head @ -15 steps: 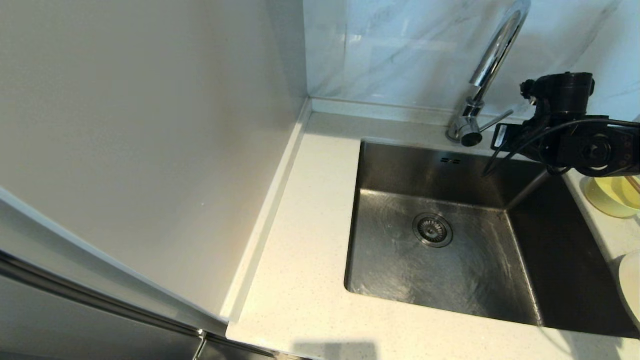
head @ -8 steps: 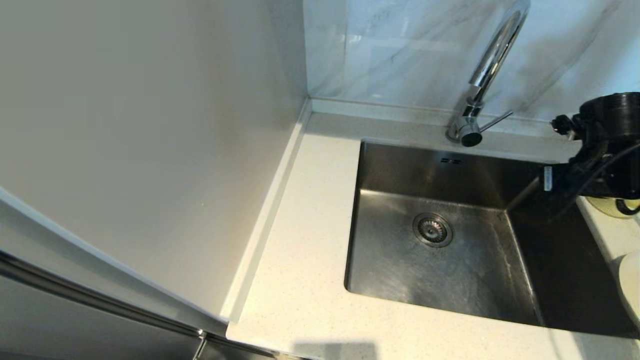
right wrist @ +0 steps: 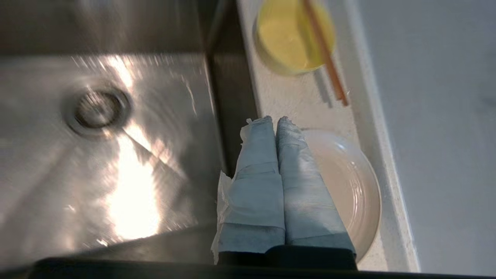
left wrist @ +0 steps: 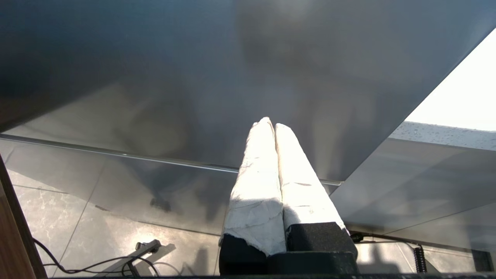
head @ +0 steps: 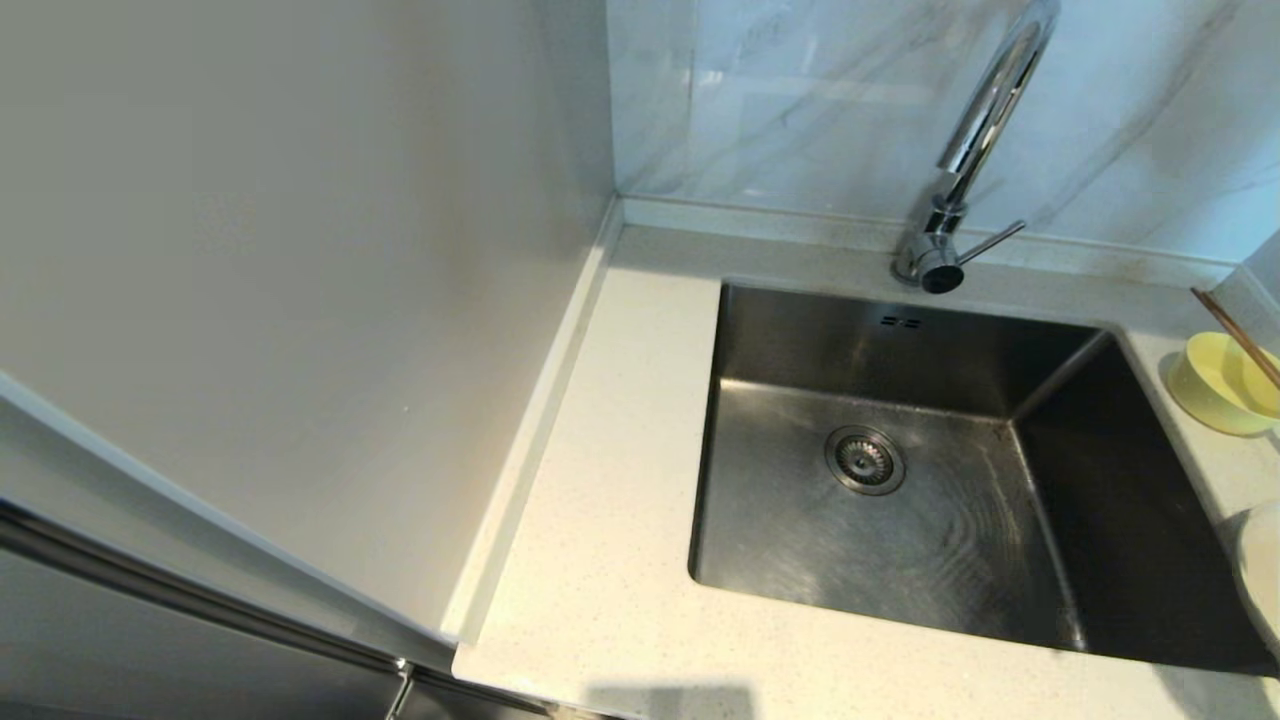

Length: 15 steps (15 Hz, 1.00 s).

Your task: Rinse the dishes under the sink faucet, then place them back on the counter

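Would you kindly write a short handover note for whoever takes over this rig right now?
Right gripper: fingers shut, empty, hovering above the white plate beside the sink.
Left gripper: fingers shut, empty, parked away from the counter.
Yellow bowl, with a chopstick across it, and the plate both sit on the counter right of the sink.
Faucet: no water running.
Done: cannot tell.
Left: nothing visibly pending.

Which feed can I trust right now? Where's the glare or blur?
Head view: sharp and evenly lit, with the sink and faucet clear. Right wrist view: motion-smeared, with a blown-out glare patch on the sink floor; bowl and plate soft. Left wrist view: overexposed at one corner, otherwise dim.
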Motion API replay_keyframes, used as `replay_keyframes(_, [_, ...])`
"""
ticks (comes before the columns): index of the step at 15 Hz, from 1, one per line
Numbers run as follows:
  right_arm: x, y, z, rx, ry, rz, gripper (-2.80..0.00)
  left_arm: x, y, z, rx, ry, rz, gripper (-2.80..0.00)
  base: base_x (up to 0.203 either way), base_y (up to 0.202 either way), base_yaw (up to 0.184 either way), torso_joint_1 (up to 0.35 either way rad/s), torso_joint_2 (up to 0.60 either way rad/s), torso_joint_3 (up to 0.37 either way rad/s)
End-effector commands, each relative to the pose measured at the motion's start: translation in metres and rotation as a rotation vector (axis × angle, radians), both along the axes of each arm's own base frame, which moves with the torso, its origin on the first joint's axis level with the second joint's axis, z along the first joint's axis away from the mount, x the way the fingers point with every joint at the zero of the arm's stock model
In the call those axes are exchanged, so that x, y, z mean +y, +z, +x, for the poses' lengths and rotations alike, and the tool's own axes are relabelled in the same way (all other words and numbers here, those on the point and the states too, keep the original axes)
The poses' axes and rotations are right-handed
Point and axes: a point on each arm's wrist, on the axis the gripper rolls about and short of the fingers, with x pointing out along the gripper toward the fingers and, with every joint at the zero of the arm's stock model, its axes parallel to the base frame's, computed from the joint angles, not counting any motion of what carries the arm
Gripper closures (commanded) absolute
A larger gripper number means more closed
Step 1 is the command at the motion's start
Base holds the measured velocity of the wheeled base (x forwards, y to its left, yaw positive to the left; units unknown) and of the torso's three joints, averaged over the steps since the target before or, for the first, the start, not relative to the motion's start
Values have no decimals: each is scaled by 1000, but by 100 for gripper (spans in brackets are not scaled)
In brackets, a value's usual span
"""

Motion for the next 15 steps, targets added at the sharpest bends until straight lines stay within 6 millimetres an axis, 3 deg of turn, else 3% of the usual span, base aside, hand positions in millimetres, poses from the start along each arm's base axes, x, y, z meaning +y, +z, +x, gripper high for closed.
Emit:
replay_keyframes(1, [5,16,-62,-206,-3,0,0,0,0,0,0,0,0,0,0,0,0,0,0,0])
replay_keyframes(4, [11,-2,-119,-378,29,12,0,0,0,0,0,0,0,0,0,0,0,0,0,0])
replay_keyframes(8, [16,-85,-166,-374,92,0,0,0,0,0,0,0,0,0,0,0,0,0,0,0])
replay_keyframes(14, [18,-194,-192,-294,282,-42,0,0,0,0,0,0,0,0,0,0,0,0,0,0])
replay_keyframes(15, [19,-202,-191,-268,333,-34,0,0,0,0,0,0,0,0,0,0,0,0,0,0])
